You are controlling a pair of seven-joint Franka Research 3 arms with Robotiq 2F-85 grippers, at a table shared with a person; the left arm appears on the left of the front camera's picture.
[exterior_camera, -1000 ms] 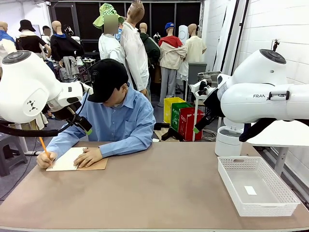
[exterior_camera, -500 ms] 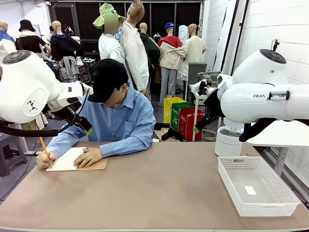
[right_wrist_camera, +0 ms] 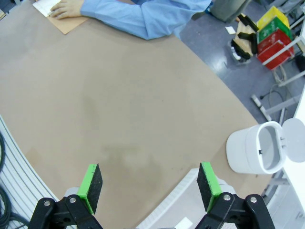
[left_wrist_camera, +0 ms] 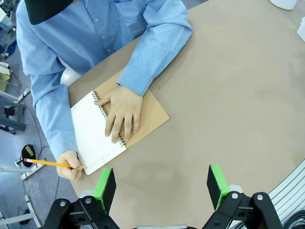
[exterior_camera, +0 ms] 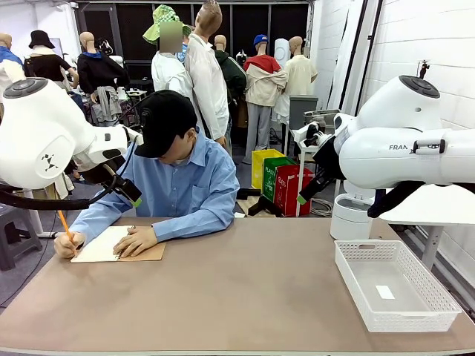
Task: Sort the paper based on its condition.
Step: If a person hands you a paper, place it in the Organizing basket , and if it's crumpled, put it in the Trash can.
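Surface: brown table (exterior_camera: 245,297), shared with a person seated at the far side.

Item: paper (left_wrist_camera: 90,126), a white page lying open on a notebook (left_wrist_camera: 153,113) at the table's far left, in front of the person. One hand (left_wrist_camera: 123,107) lies flat across the spiral. The other writes at the page's edge with a pencil (left_wrist_camera: 50,163). The page is bound into the notebook.

Handling, by judgement: very light, thin and limp. It would crease under a hard pinch, slide easily on the smooth top, and tear at the spiral if pulled. Best taken at a free edge or corner clear of the cover, or received from the person's hand.

Left gripper (left_wrist_camera: 161,183): jaws wide apart, nothing held, high above the notebook.

Right gripper (right_wrist_camera: 148,180): jaws wide apart, nothing held, above bare table.

Destinations, presumed: white basket (exterior_camera: 407,320) and white bin (right_wrist_camera: 248,155), both at the right.
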